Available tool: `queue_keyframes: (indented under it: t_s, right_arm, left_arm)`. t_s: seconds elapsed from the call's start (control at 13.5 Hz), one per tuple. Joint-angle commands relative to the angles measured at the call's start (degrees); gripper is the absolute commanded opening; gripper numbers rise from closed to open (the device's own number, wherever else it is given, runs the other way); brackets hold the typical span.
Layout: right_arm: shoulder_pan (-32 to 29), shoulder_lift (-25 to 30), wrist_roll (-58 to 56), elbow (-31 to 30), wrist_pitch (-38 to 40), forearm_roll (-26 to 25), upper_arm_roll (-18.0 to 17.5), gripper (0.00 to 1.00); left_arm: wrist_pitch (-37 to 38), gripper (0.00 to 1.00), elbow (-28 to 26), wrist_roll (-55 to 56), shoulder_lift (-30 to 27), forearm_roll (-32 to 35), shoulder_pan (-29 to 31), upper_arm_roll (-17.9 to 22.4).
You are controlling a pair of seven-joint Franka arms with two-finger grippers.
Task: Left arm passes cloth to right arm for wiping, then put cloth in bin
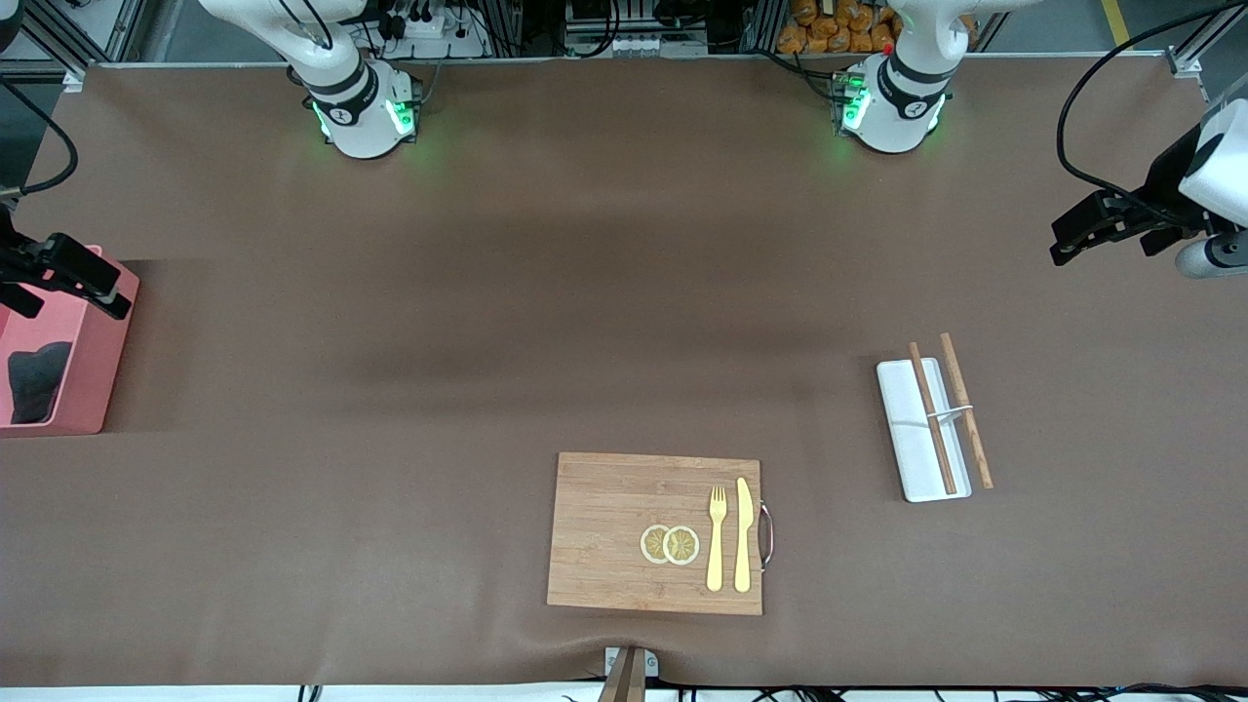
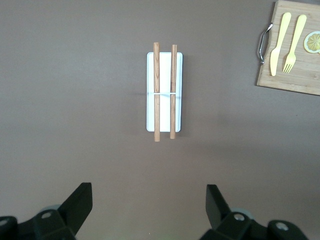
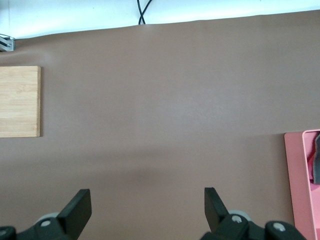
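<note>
Brown tabletop (image 1: 585, 292). Cloth (image 1: 37, 382) lies in bin (image 1: 93, 390) at right arm's end. Right hand (image 3: 145, 210) hangs spread, empty, beside bin; left hand (image 2: 147, 207) waits spread, empty, near tray (image 2: 165, 92). Task looks finished; only retreat remains.

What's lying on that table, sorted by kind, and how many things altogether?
Wooden board: 1
Lemon slices: 2
Yellow fork: 1
Yellow knife: 1
White tray: 1
Wooden sticks: 2
Pink bin: 1
Dark cloth, in the bin: 1
Total: 10
</note>
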State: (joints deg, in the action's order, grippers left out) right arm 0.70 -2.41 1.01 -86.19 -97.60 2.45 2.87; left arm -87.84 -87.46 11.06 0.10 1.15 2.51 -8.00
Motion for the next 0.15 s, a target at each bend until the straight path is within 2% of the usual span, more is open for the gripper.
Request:
queue_keyframes:
  t_s: [0.0,0.07]
  right_arm:
    - [0.18,0.21,0.74,0.05,1.27,-1.04,0.21,1.00]
    - [0.18,0.21,0.75,-0.03,1.27,-1.04,0.21,1.00]
  left_arm:
    - [0.12,1.00,0.98,-0.95,0.34,0.17,0.04,-0.17]
    - [0.12,1.00,0.98,-0.95,0.34,0.17,0.04,-0.17]
